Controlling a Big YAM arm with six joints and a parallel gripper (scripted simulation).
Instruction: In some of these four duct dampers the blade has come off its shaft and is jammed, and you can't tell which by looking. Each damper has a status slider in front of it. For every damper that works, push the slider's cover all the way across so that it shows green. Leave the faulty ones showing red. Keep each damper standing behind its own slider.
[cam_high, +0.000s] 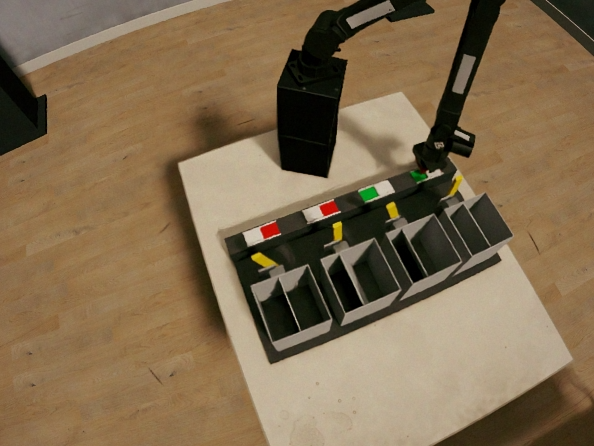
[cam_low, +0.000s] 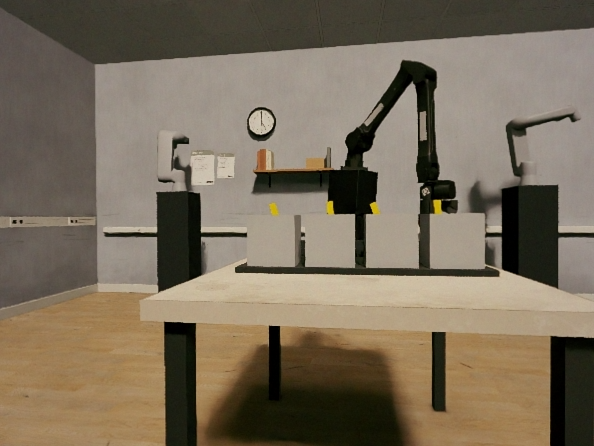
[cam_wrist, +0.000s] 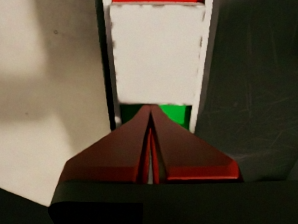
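My gripper is shut and empty. Its fingertips meet the near edge of the rightmost slider's white cover. In the wrist view green shows beside the tips and a red strip at the cover's far end. The third slider's cover is at the right, showing green. The second cover and leftmost cover are at the left, showing red. Four grey dampers stand upright, each behind its slider. The tips are hidden in the exterior view.
Yellow levers stick up between dampers and sliders, the rightmost close to my gripper. The dampers stand on a dark base on the pale table. The arm's black pedestal stands behind the slider rail.
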